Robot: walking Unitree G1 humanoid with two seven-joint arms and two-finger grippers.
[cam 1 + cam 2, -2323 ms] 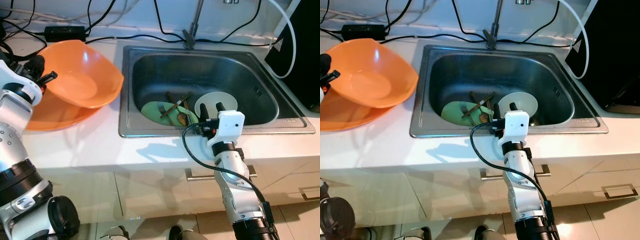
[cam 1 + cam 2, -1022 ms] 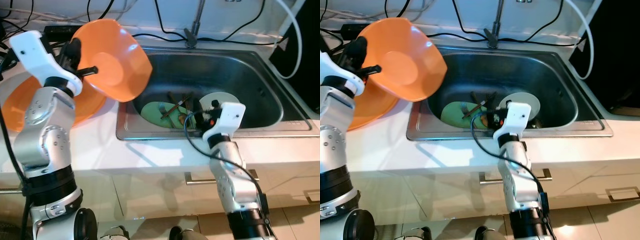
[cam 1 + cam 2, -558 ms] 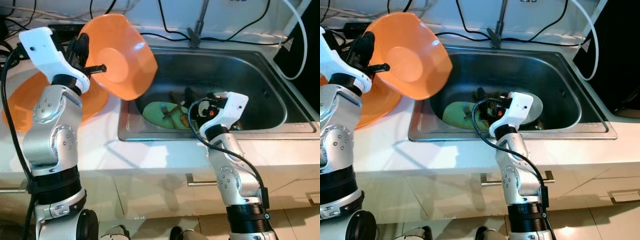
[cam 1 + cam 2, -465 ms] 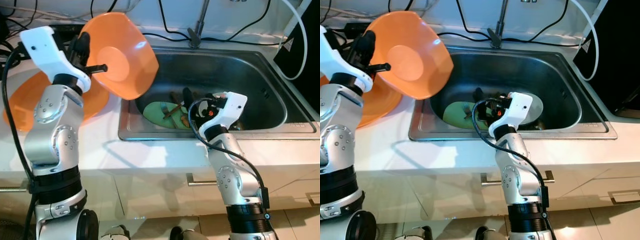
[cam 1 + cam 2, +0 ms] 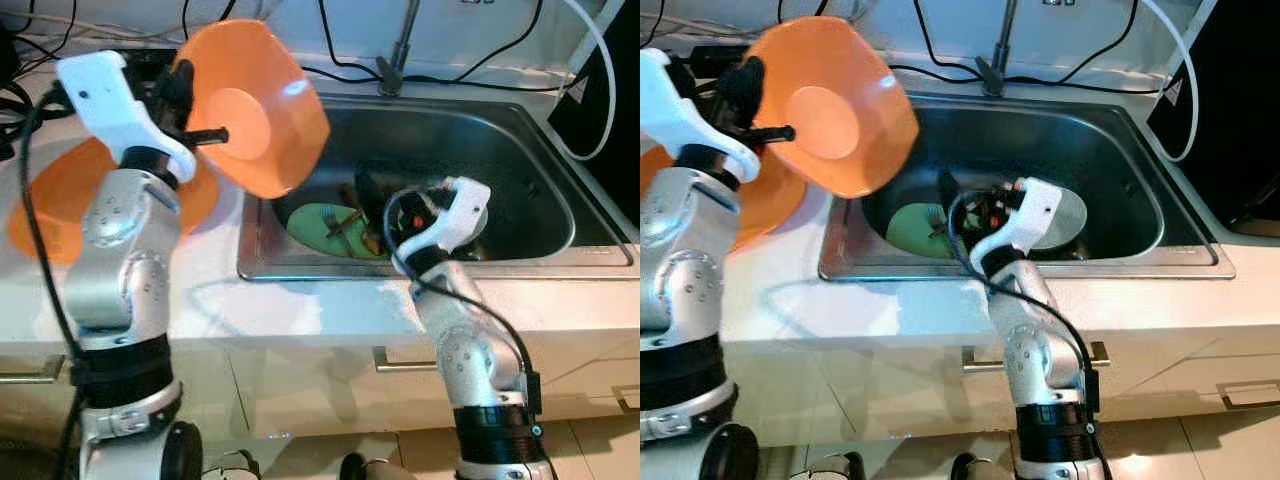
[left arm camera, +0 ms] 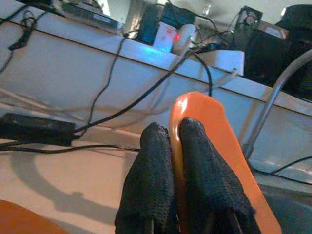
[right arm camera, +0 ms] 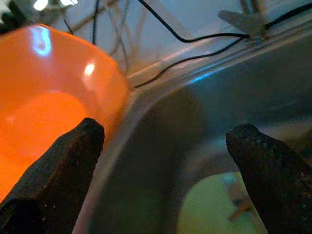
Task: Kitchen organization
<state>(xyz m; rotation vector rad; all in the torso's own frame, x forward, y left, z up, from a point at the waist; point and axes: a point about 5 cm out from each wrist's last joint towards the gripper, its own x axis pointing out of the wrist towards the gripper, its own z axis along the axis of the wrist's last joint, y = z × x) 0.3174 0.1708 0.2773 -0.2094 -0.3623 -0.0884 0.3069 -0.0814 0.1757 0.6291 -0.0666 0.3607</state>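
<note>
My left gripper (image 5: 192, 103) is shut on the rim of an orange bowl (image 5: 258, 105). It holds the bowl tilted in the air over the sink's left edge. In the left wrist view the two fingers (image 6: 155, 170) pinch the orange rim (image 6: 200, 126). An orange plate (image 5: 55, 210) rests on the counter below. My right gripper (image 5: 385, 208) is above the steel sink (image 5: 430, 263), open, fingers (image 7: 63, 161) spread wide and pointing at the lifted bowl (image 7: 48, 97). A green plate (image 5: 318, 222) with a fork and chopsticks (image 5: 348, 220) lies in the basin, beside a white plate (image 5: 1068, 215).
The faucet (image 5: 396, 55) stands behind the sink, with black cables (image 5: 330, 70) and a power brick along the back of the white counter (image 5: 300, 305). A black appliance (image 5: 615, 90) stands at the right. Cabinet drawers with a handle (image 5: 400, 360) are below.
My left arm has lifted the orange bowl off the orange plate and carried it right, over the sink's edge. My right gripper has swung left above the basin.
</note>
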